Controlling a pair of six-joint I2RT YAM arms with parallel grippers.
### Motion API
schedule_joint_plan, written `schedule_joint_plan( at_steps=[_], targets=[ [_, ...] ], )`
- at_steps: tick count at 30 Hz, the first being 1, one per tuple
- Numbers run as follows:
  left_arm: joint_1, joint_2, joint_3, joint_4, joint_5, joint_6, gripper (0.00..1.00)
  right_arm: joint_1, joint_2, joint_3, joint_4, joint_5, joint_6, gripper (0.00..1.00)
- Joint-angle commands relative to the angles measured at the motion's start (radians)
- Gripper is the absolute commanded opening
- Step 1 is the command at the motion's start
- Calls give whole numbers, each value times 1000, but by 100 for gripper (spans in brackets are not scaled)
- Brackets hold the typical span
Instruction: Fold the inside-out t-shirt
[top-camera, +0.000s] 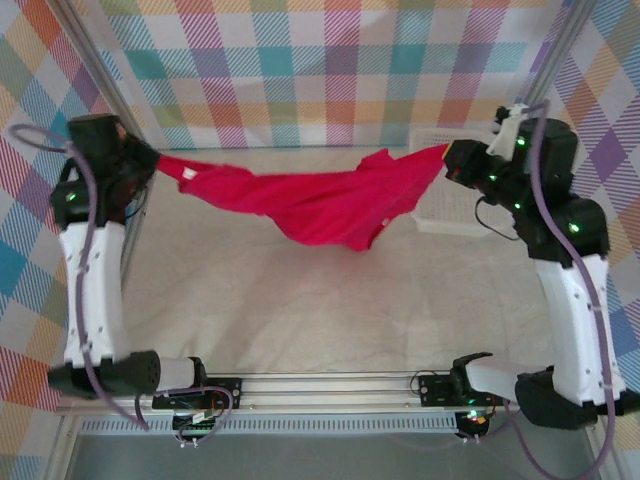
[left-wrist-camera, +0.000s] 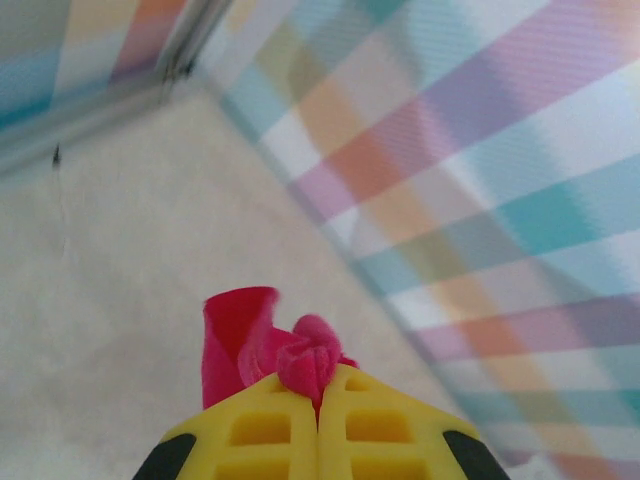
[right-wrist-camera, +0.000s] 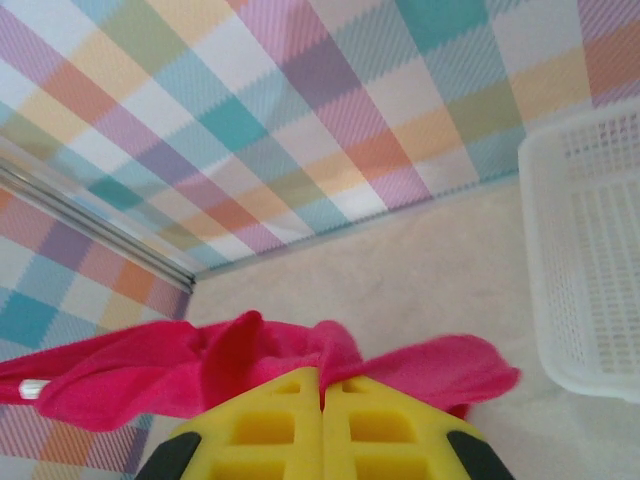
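As left gripper (top-camera: 156, 160) and right gripper (top-camera: 447, 153) clamp it, t-shirt (top-camera: 320, 205) — sagging between

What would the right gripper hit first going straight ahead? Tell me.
Beyond the t-shirt it clamps, the right gripper would probably meet the table cover near the foot of the plaid wall; depth is unclear. The basket lies right of that line.

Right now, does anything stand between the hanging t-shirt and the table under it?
Nothing visible under its middle: the t-shirt hangs over the table. The white basket stands by its right end, near the right gripper.
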Motion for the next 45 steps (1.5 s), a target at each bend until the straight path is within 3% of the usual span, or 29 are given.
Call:
schedule_joint_plan(
  at_steps=[1, 5, 8, 14, 17, 19, 20, 21, 23, 25, 27, 29, 31, 33, 37, 41, 45],
  targets=[
    [10, -12, 93, -104, -33, 46, 0, -6, -39, 84, -65, 2, -31, 0],
    [10, -5, 244, -160, 6, 80, 0, -6, -78, 164, -77, 0, -27, 0],
    [10, -2, 257, -155, 55, 88, 0, -5, -54, 218, -93, 14, -36, 0],
    [9, 103, 18, -65, 181, 87, 0, -5, 108, 160, -53, 65, -69, 0],
    [4, 255, -105, 0, 219, 81, 0, -8, 256, 100, 5, 82, -80, 0],
    [-1, 389, -94, 7, 221, 83, 0, -17, 393, 111, 40, 70, -82, 0],
    [-3, 455, -69, 2, 210, 83, 6, -21, 481, 148, 39, 58, -82, 0],
    [-8, 513, -39, -3, 191, 87, 26, -26, 571, 204, 25, 40, -83, 5],
    [-20, 591, 24, -41, 152, 101, 55, -28, 744, 350, -50, 11, -80, 27],
    [-44, 608, 57, -101, 83, 127, 63, -28, 884, 488, -155, -35, -72, 39],
    [-83, 543, -20, -106, 15, 144, 67, -14, 944, 525, -239, -55, -70, 45],
    [-120, 434, -170, -81, -30, 144, 67, 33, 897, 391, -224, -33, -86, 49],
    [-153, 308, -360, -27, -37, 129, 67, 83, 767, 132, -113, -25, -87, 53],
    [-166, 174, -552, 32, -19, 93, 67, 136, 615, -146, 19, -24, -73, 57],
    [-166, -11, -815, 110, 53, 62, 68, 234, 398, -509, 129, -18, -9, 58],
    [-193, -66, -1005, 209, 178, 11, 68, 345, 262, -749, 180, -29, 86, 58],
    [-235, 20, -1088, 256, 149, 1, 69, 432, 198, -891, 220, -52, 156, 58]
  ],
)
